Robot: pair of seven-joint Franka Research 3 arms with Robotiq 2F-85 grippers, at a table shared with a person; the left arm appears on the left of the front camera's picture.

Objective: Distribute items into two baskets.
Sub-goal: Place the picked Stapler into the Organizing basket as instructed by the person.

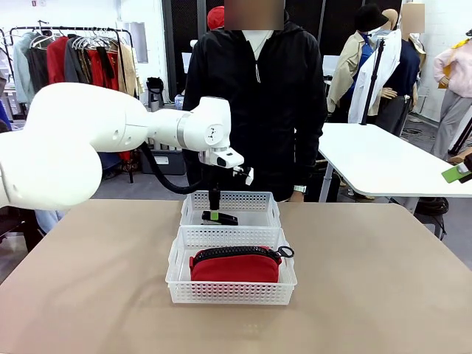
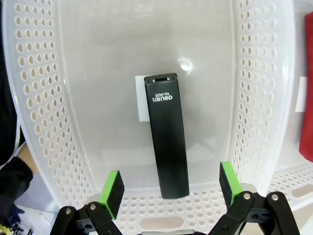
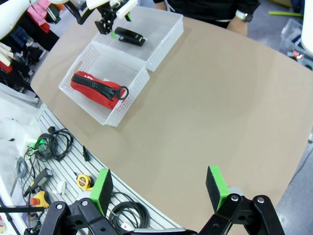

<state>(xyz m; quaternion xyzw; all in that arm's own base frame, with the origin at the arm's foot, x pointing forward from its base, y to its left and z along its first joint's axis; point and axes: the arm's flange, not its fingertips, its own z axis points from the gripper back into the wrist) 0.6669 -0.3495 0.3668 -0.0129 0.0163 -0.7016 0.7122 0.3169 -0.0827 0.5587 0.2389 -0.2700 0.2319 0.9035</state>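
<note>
Two white lattice baskets stand end to end in the middle of the table. The far basket holds the small black stapler, which lies flat on its floor. My left gripper hangs open just above it, not touching. In the left wrist view the stapler lies lengthwise between the spread green pads of the left gripper. The near basket holds the red pouch, zipper up. My right gripper is open and holds nothing, high over the table's edge, far from both baskets.
A person in a black jacket stands at the far edge, right behind the far basket. A white table stands at the back right. Below the table's edge in the right wrist view is a slatted shelf with cables and tools.
</note>
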